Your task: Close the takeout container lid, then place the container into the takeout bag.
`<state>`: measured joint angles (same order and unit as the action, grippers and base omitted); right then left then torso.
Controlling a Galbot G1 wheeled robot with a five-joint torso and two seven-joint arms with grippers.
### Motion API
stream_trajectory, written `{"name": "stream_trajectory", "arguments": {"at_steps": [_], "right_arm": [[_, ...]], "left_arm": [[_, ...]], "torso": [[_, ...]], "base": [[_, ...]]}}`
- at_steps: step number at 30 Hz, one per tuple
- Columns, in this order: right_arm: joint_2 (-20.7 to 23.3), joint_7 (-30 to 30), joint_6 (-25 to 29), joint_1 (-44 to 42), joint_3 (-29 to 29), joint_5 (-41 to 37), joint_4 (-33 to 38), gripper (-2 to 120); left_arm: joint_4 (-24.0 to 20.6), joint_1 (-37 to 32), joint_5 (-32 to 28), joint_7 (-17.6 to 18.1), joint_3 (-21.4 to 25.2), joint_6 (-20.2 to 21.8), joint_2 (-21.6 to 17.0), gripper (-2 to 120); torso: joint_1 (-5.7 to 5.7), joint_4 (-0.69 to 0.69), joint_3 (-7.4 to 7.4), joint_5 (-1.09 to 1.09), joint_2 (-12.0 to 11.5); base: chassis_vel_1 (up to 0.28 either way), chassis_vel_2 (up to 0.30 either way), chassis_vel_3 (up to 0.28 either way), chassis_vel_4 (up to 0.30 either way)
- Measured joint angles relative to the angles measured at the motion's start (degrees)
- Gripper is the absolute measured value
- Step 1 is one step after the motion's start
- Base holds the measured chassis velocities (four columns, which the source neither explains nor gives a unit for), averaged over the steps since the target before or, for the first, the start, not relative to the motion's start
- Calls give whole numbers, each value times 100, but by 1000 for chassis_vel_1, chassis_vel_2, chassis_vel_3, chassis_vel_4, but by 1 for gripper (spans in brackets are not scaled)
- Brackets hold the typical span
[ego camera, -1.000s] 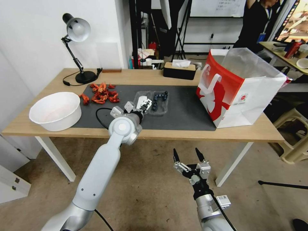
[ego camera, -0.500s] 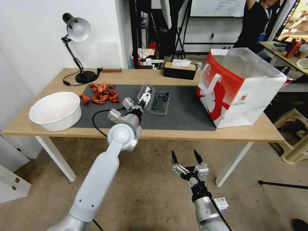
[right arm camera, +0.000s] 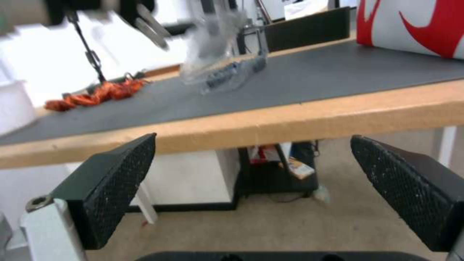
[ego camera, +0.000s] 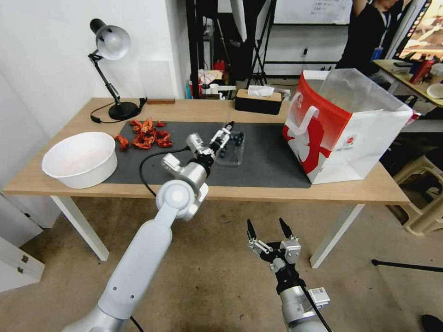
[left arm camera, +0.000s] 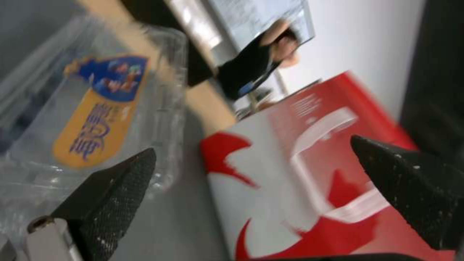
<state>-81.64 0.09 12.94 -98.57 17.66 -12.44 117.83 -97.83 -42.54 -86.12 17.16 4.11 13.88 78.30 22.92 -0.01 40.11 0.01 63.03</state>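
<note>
The takeout container [ego camera: 232, 152] is a clear clamshell with dark berries, lying on the dark mat [ego camera: 263, 163] mid-table. My left gripper [ego camera: 222, 134] is open at its left side, one finger against the lid [left arm camera: 96, 119], which carries an orange and blue label. From the right wrist, the lid [right arm camera: 212, 36] stands tilted up over the base [right arm camera: 224, 74]. The red-and-white takeout bag [ego camera: 346, 129] stands open at the right end of the table, and the left wrist view faces it [left arm camera: 299, 174]. My right gripper [ego camera: 266, 230] hangs open below the table's front edge, with nothing between its fingers.
A big white bowl [ego camera: 80, 159] sits at the table's left. A pile of red scraps [ego camera: 145, 133] lies on the mat's far left corner. A desk lamp [ego camera: 113, 46] and a tissue box [ego camera: 258, 101] stand along the back. A black cable [ego camera: 150, 166] loops by my left wrist.
My left gripper has swung right and away, carrying the lid from lying flat on the mat up and over the berry half. The right gripper has shifted slightly.
</note>
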Motion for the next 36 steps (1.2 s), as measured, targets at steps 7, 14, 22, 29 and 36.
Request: {"name": "stream_trajectory", "arguments": {"at_steps": [7, 14, 22, 29, 36], "right_arm": [[266, -345, -277, 159, 254, -783, 577, 100], [1006, -161, -1378, 1208, 896, -4074, 1144, 100], [1392, 724, -2181, 2774, 760, -6566, 349, 100], [1384, 1682, -2660, 4476, 147, -7186, -1043, 100], [1216, 2015, -3005, 5397, -225, -7110, -1975, 100]], "left_arm": [[249, 103, 182, 487, -186, 171, 60, 88], [318, 92, 300, 669, -217, 167, 10, 62], [390, 145, 303, 721, -217, 146, -7, 37], [583, 236, 330, 779, -260, 97, 14, 6], [665, 262, 348, 793, -287, 73, 11, 0]], "torso": [[0, 0, 0, -1, -1], [1, 1, 0, -2, -1], [1, 1, 1, 1, -1], [1, 1, 0, -2, -1], [1, 1, 1, -2, -1]], "base": [[0, 0, 0, 0], [0, 0, 0, 0], [0, 0, 0, 0], [0, 0, 0, 0], [0, 0, 0, 0]]}}
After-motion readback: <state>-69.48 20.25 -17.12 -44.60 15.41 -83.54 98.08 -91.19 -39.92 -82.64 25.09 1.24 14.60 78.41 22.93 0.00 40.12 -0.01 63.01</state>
